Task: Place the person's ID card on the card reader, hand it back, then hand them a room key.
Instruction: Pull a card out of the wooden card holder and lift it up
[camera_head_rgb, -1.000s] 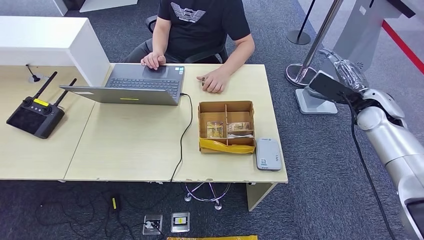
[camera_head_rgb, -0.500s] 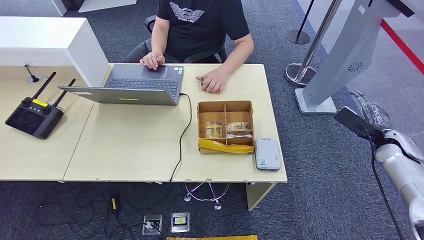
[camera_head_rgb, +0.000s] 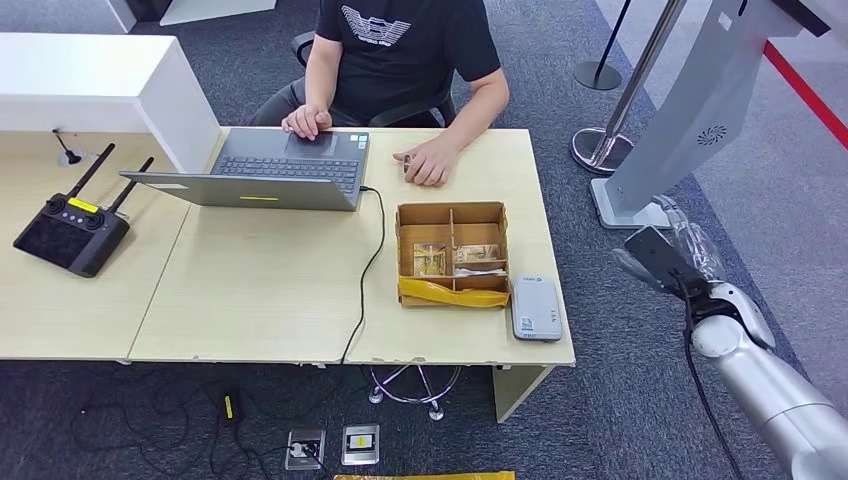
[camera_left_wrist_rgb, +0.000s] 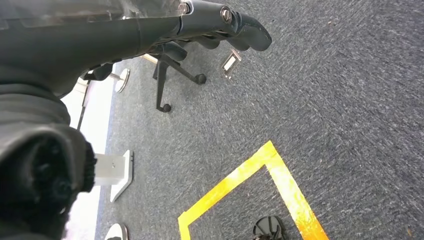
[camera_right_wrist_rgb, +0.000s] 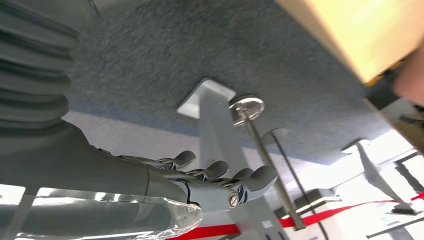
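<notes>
Head view: the right hand (camera_head_rgb: 668, 262) hangs off the bench (camera_head_rgb: 270, 290), out at 3 o'clock from the card reader (camera_head_rgb: 536, 307), which lies at the bench's near right corner with its long axis running 12 to 6. The ID card seems to be under the person's hand (camera_head_rgb: 428, 166), at 10 o'clock from the right hand; I cannot be sure.

Left wrist view: the left hand (camera_left_wrist_rgb: 150, 30) hangs over carpet, fingers loosely extended, holding nothing.

Right wrist view: the right hand's fingers (camera_right_wrist_rgb: 215, 182) are spread and empty. This arm is the nearer one.

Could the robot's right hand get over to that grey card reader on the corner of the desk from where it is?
Probably yes. The right robot hand is empty, out over the carpet beside the desk. The card reader lies at the desk's near right corner, the cardboard box on its far side, nothing between hand and reader.
</notes>
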